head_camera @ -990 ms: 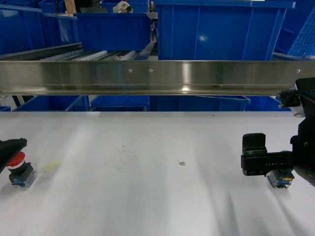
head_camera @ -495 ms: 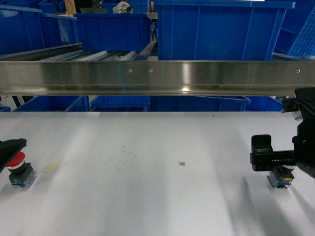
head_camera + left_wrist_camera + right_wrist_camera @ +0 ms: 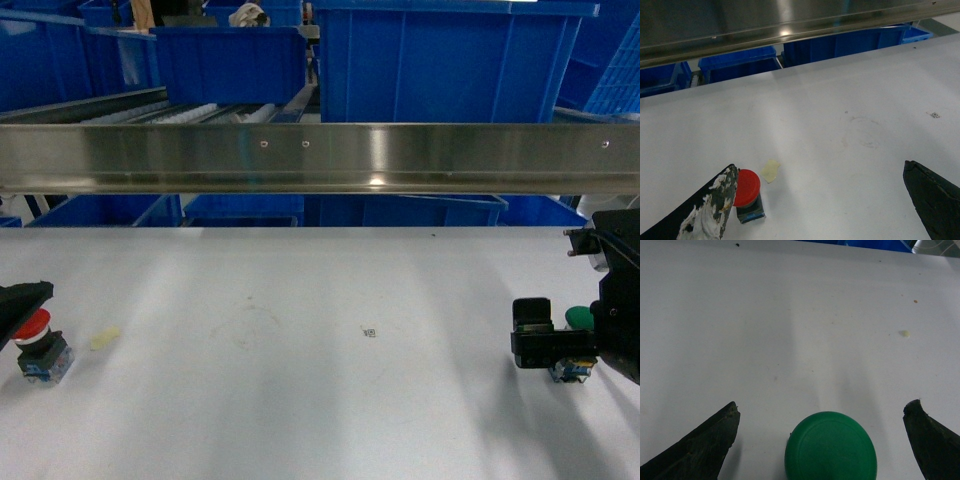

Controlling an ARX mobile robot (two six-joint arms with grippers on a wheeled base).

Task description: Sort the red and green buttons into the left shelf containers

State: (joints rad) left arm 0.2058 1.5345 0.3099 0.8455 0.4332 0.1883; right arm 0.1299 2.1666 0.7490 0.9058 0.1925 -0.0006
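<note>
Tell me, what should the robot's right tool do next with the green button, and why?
Probably lower a little and close. In the right wrist view the green button sits centered between the open fingers of the right tool, nothing touching it yet, and it still rests on the white table.

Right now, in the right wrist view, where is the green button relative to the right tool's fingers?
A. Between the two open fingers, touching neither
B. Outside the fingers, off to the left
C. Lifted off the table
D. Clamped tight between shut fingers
A: the green button sits on the white table centred between the right tool's two spread fingers, with clear gaps on both sides.
</note>
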